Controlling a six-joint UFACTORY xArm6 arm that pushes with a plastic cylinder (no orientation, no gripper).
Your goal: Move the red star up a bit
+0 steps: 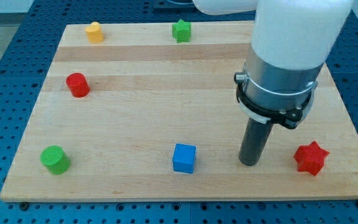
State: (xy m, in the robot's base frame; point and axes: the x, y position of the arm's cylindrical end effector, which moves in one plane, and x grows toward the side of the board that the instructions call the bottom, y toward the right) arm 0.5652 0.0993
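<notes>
the wooden tabletop [166,74] fills most of the view, with six small blocks spread over it. starting at the view's left, a green cylinder [55,160] stands at about 8 o'clock of the tabletop's middle, close to the bottom-left corner. above it, at roughly 10 o'clock, is a red cylinder [77,84], and further up toward 11 o'clock a yellow block [94,32] sits near the top edge; its shape is rounded but hard to make out exactly. moving right, a green star [181,30] sits at 12 o'clock by the top edge, well apart from the rest. below, at about 6 o'clock, a blue cube [184,158] rests near the bottom edge.

further right, the arm's white and grey body comes down from the view's top, ending in the dark rod. my tip [249,163] touches down at about 3 o'clock of the blue cube, between that cube and the red star [310,158]. the star lies at 3 o'clock of my tip, near but apart from it, close to the tabletop's bottom-right corner at about 4 o'clock of the middle. the tool is a plain rod with nothing to clench, and it touches no block.
</notes>
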